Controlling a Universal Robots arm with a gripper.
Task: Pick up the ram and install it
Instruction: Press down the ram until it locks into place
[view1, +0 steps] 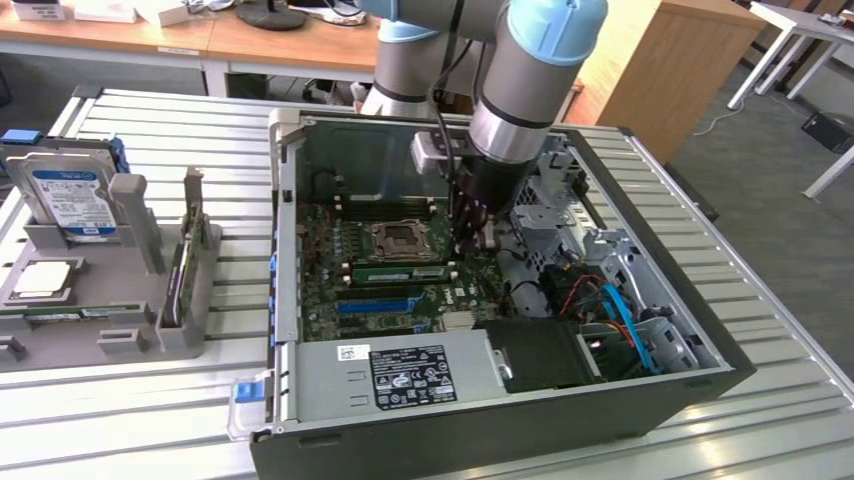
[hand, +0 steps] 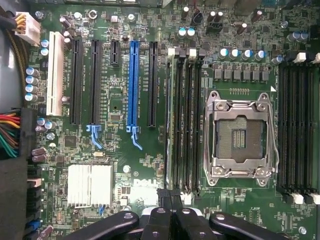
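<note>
Ram (view1: 396, 272) is picked out first: the green stick is seen standing on edge in a black slot of the motherboard (view1: 327, 290), between the CPU socket (view1: 400, 240) and the long blue slot (view1: 387, 302). Now from the biggest thing down. A slatted metal table (view1: 747, 300) is spread under everything, and an open computer case (view1: 534, 420) is laid on its side upon it. The arm (view1: 534, 60) is lowered from above into the case, at the end of the stick towards the exterior view's right. A grey fixture tray (view1: 80, 345) is set on the table at the exterior view's left, well apart from the case, with a hard drive (view1: 67, 195) propped upright in it. Inside the case, in the wrist view, the motherboard (hand: 125, 175) is seen flat on, with the CPU socket (hand: 239, 134), the blue slot (hand: 133, 85) and the ram (hand: 171, 120) seen edge-on in the outermost slot of the bank beside the socket. And the gripper (view1: 467, 238) (hand: 172, 200): its black fingers (hand: 161, 220) are brought fully together, nothing is gripped between them, and the tips are poised right over one end of the ram; whether they are pressed on it cannot be told.
</note>
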